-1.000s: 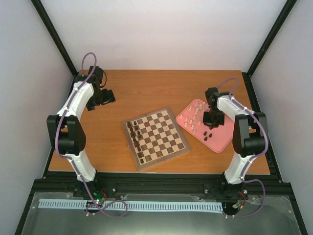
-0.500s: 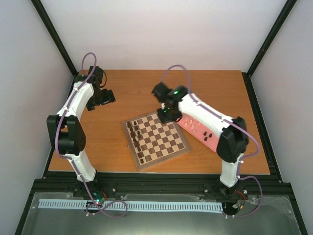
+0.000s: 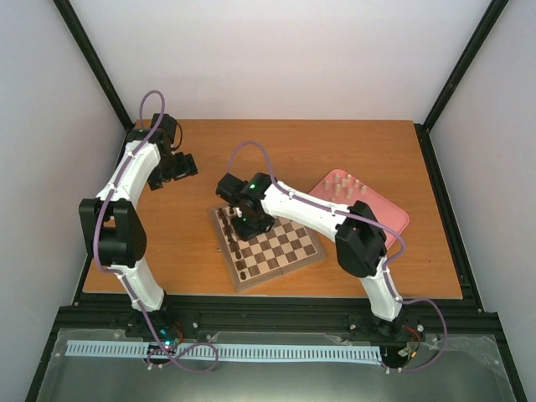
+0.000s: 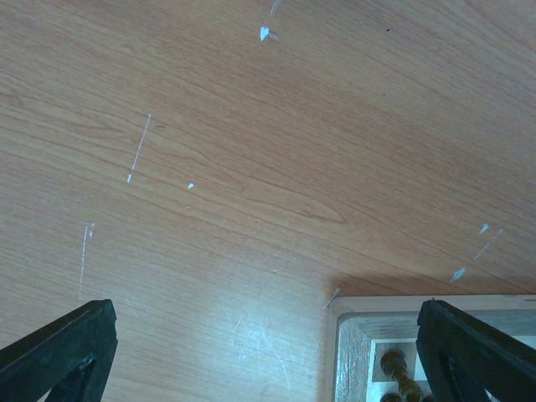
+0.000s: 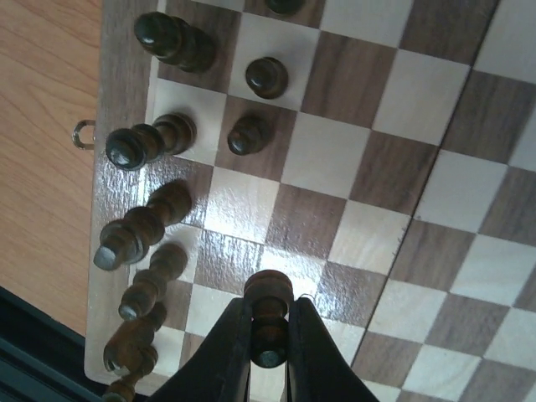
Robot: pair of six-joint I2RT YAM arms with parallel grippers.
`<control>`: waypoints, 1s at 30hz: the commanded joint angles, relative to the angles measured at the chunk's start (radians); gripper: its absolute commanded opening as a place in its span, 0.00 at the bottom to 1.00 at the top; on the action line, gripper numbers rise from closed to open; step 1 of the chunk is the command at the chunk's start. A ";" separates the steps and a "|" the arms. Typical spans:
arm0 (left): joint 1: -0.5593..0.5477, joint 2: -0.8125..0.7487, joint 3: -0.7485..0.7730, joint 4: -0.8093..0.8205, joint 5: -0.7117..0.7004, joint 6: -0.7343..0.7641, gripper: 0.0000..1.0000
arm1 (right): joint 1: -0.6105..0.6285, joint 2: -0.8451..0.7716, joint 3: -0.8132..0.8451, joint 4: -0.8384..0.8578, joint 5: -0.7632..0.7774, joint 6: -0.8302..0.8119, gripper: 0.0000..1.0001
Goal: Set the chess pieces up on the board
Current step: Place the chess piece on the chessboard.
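1. Pale walls close in a wooden tabletop (image 3: pixel 335 142). Above it the right fingers (image 5: pixel 226 352) are clamped on one dark piece (image 5: pixel 268 289), held upright between them.
2. That piece is held over a light square of the board (image 5: pixel 360 167), in the file just inside the dark pieces (image 5: pixel 138 146) already crowded along the board's left edge. Whether its base touches the wood cannot be told.
3. A second ago this arm was down over the pink tray (image 3: pixel 389 209) at the right. Half a second ago it was at the board's far right corner, and now it reaches across to the board's left side.
4. So the piece has been carried from tray to board. By this reading, lowering and releasing it are what remain of this placement.
5. Cream pieces (image 3: pixel 342 184) stand on the tray's far end, none of them set yet.
6. The left fingers (image 4: pixel 59 347) are apart and empty, parked over bare tabletop beside the board's far left corner, where they were a second ago.
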 commanded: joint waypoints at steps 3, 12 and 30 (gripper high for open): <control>-0.007 -0.053 -0.020 0.016 0.000 -0.005 1.00 | 0.011 0.068 0.038 0.018 -0.010 -0.037 0.03; -0.007 -0.047 -0.006 0.010 -0.007 -0.003 1.00 | 0.016 0.150 0.136 -0.006 -0.024 -0.078 0.03; -0.008 -0.045 -0.022 0.016 -0.003 -0.002 1.00 | 0.025 0.191 0.153 -0.034 -0.065 -0.097 0.03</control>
